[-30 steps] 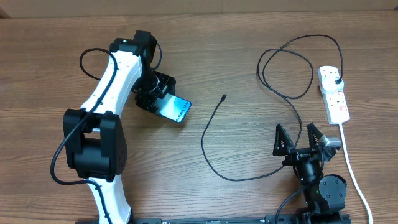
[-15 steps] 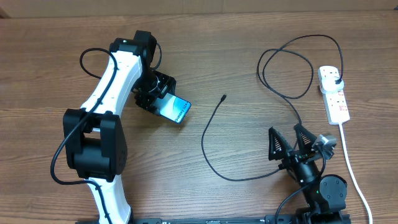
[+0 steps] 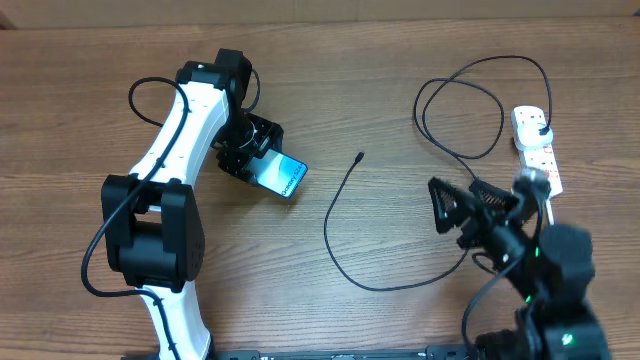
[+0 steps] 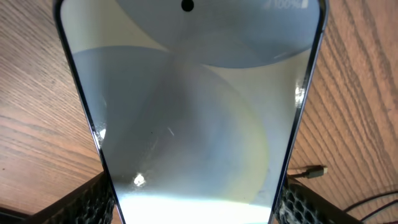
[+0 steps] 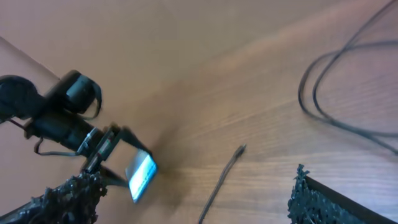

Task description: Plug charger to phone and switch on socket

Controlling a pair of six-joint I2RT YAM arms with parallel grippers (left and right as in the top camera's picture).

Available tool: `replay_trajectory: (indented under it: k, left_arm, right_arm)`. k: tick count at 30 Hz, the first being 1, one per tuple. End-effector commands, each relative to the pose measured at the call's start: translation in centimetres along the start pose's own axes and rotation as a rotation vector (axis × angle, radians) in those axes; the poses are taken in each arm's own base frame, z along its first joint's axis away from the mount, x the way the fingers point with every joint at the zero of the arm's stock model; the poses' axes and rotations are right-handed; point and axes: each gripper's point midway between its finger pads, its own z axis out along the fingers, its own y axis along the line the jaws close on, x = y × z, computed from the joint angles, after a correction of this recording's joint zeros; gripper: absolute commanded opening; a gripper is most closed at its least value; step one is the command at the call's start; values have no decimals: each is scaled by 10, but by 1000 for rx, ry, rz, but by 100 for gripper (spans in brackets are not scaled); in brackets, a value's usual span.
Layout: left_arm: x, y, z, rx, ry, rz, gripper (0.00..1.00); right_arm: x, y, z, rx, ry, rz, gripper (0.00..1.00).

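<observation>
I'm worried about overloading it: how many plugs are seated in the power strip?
1. The charger's black plug sits in the far outlet of the power strip. The right arm overlaps the strip's near end, so another plug could be hidden there.

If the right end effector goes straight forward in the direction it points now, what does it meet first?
The right end effector would probably meet the charger near its loose connector end on the table; depth is unclear, so bare table may come first.
</observation>
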Motion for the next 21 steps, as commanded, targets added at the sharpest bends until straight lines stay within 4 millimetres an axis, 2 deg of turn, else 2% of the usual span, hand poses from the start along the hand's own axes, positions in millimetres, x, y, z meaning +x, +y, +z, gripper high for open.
replay_trajectory:
  k: [1, 6, 10, 13, 14, 17, 21]
  left_arm:
    - [10, -12, -9, 45, 15, 41, 63]
    - [11, -13, -9, 51, 25, 42, 63]
    - [12, -13, -9, 52, 27, 41, 63]
    - [15, -15, -9, 60, 47, 42, 63]
    - [16, -16, -9, 65, 54, 43, 64]
    - [19, -18, -9, 76, 72, 27, 64]
    - [19, -19, -9, 79, 75, -24, 64]
  right_arm:
    - [-18, 15, 7, -3, 79, -28, 100]
    - [-21, 29, 33, -30, 258, 38, 100]
    - [-18, 19, 64, -17, 307, 118, 100]
    - [-5, 11, 84, -11, 376, 219, 99]
    - [2, 5, 93, 5, 405, 249, 93]
    - [21, -4, 112, 42, 469, 319, 89]
    - [50, -4, 140, 55, 551, 363, 82]
